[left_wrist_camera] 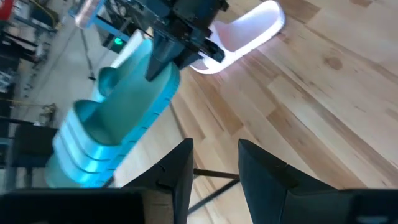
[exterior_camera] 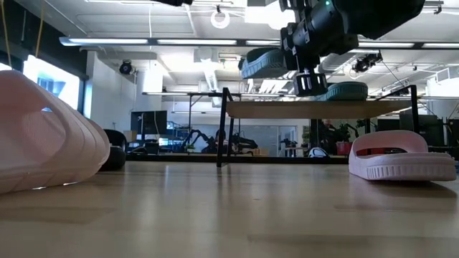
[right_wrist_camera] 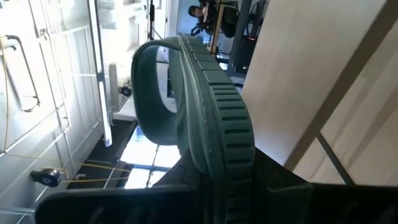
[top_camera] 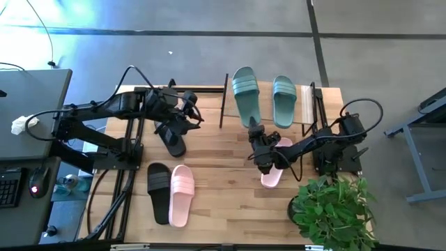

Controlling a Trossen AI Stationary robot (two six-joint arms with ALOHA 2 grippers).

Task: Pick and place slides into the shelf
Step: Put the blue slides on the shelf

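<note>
My right gripper point(top_camera: 255, 130) is clamped on the heel of a green slide point(top_camera: 245, 94), holding it over the shelf point(top_camera: 304, 103) beside its mate point(top_camera: 283, 100). My left gripper point(top_camera: 197, 111) hovers nearby, fingers apart, empty.

Grey concrete floor point(top_camera: 209, 42) all round my wooden counter point(top_camera: 223, 202); potted plant point(top_camera: 334, 209) at its near right corner, grey desk point(top_camera: 35, 111) on my left. Beyond: bright ceiling strip lights point(exterior_camera: 143, 41), big window point(exterior_camera: 50, 82), white walls point(right_wrist_camera: 37, 81)
</note>
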